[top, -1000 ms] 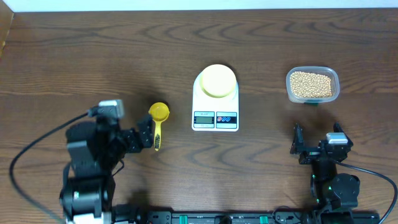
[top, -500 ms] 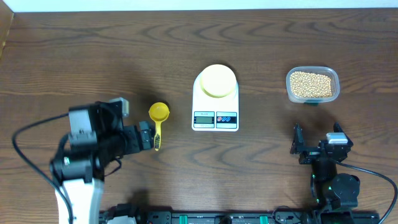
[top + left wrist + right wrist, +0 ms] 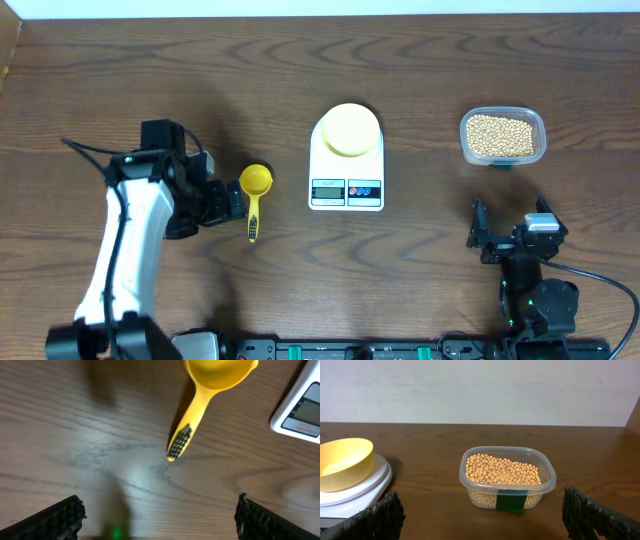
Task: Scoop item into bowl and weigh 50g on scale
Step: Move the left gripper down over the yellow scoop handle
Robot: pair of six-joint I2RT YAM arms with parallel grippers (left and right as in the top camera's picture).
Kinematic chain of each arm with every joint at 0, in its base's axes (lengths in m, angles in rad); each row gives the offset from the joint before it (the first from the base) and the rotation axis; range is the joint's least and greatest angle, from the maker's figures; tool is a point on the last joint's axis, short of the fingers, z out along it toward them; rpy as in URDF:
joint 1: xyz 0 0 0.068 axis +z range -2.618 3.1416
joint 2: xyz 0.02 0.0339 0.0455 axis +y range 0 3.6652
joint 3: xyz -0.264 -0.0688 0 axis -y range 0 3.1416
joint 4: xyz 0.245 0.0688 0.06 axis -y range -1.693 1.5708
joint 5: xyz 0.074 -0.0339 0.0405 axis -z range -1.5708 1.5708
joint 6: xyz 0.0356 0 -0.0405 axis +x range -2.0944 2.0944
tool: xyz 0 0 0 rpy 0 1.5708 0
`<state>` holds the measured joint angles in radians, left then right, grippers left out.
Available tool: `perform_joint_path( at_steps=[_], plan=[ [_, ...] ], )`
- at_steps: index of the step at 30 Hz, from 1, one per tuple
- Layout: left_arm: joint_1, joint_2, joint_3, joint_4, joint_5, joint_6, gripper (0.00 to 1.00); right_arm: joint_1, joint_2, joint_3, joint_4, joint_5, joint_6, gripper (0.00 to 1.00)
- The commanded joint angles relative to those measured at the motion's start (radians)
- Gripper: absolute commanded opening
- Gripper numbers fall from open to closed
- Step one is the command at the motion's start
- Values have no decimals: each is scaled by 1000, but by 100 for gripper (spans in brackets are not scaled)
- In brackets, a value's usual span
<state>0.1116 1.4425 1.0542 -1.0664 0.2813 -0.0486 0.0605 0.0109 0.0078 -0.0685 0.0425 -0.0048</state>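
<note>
Evidently the left gripper [image 3: 160,515], jaws wide, faces the scoop [image 3: 200,405] handle to grasp it; bowl [image 3: 348,130] sits on scale [image 3: 346,193] for weighing; right gripper [image 3: 480,520], also wide, faces beans [image 3: 502,471].

The scale [image 3: 346,186], a white rectangle with a round top platform, sat near the middle of the counter [image 3: 150,80]. Its small display and its red and blue buttons faced the near edge. The bowl [image 3: 349,129], small, round and pale yellow, stood upright on that platform, covered most of it and looked empty. The beans [image 3: 501,135], many small round tan ones, lay heaped in a clear plastic tub [image 3: 465,145] with a green label on its near wall. The tub stood toward the counter's right edge, level with the bowl and well apart from the scale.
</note>
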Motion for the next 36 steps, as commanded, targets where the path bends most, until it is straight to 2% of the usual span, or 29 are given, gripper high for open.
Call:
perform_joint_path(
  at_steps=[1, 4, 17, 21, 36],
  plan=[
    [5, 38, 13, 11, 105, -5, 98, 4, -5, -2, -2, 11, 11, 99],
    [5, 70, 10, 29, 153, -5, 98, 4, -5, -2, -2, 11, 11, 99],
    [4, 219, -10, 82, 119, 6, 99, 4, -5, -2, -2, 11, 11, 99],
    [-19, 255, -10, 98, 119, 12, 91, 4, -5, -2, -2, 11, 11, 99],
    [-90, 303, -10, 201, 66, 37, 88, 4, -5, -2, -2, 11, 11, 99]
  ],
)
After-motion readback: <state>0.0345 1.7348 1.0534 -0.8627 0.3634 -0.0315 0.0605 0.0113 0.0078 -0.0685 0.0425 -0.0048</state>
